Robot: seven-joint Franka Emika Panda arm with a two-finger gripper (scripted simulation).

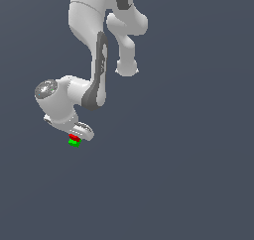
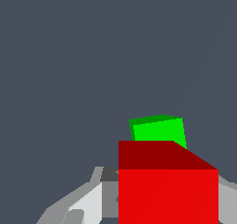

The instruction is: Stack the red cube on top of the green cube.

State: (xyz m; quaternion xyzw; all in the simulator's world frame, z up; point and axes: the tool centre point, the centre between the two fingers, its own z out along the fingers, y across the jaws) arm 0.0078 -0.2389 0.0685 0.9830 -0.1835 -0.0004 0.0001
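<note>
Filling the near part of the wrist view, the red cube (image 2: 168, 186) sits between the pale fingers (image 2: 85, 204) of the gripper (image 1: 79, 131), which look pressed against its sides, so I judge the claw to be pinching the red cube. Just past it, partly hidden behind its top edge, the green cube (image 2: 158, 128) shows a bright face turned a little askew from the red one.

In the exterior view the red cube (image 1: 74, 137) lies directly over the green cube (image 1: 74, 143) under the bent white arm (image 1: 89, 50), the two touching or very nearly so; whether the red one already rests its weight on the green cannot be told at this size. The green cube lies on the plain dark grey floor (image 1: 188, 184).

As I judge it, the pick-up and carry are done and the placing is nearly finished. What is left is settling the red cube square, letting go, and drawing clear.

No brand, label or writing can be read anywhere.
</note>
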